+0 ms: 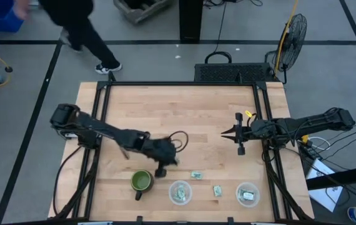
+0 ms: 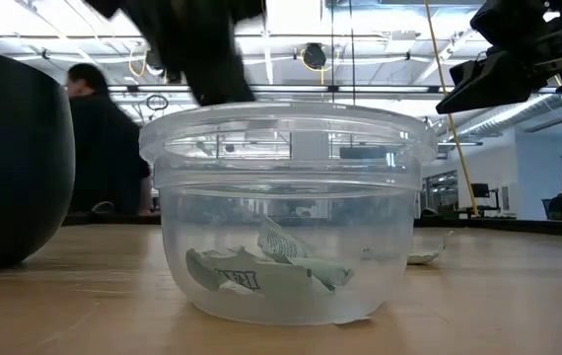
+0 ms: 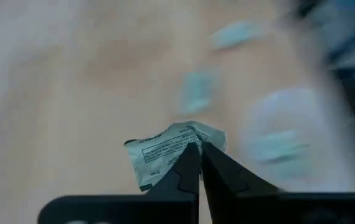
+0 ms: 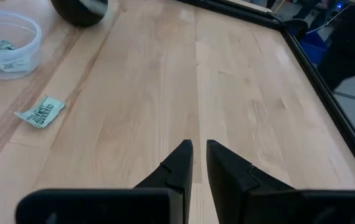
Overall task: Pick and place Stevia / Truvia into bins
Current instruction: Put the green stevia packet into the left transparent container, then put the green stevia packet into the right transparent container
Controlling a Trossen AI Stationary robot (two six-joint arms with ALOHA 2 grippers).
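Observation:
My left gripper [image 3: 200, 149] is shut on a crumpled pale green and white Stevia packet [image 3: 165, 149]; in the high view it [image 1: 163, 166] is between the green mug and the left clear cup [image 1: 180, 192]. That cup [image 2: 286, 217] holds several packets [image 2: 261, 271]. The right cup [image 1: 247, 194] holds at least one packet. Two loose packets [image 1: 197, 175] [image 1: 217, 190] lie flat on the table between the cups. My right gripper [image 4: 200, 148] waits above the table's right half [image 1: 231, 133], with a narrow gap between its fingers. My left gripper pinches the packet between its two fingertips [image 3: 190, 158] at one crumpled edge [image 3: 193, 138]. The rest of the packet sticks out beyond and to one side of the fingertips. It is held off the table.
A dark green mug [image 1: 140, 181] stands left of the left cup, close to my left gripper. A black frame [image 1: 271, 162] runs along the table's edges. A person [image 1: 78, 25] walks on the floor beyond the far left corner. Bare wood [image 1: 184, 112] fills the table's far half.

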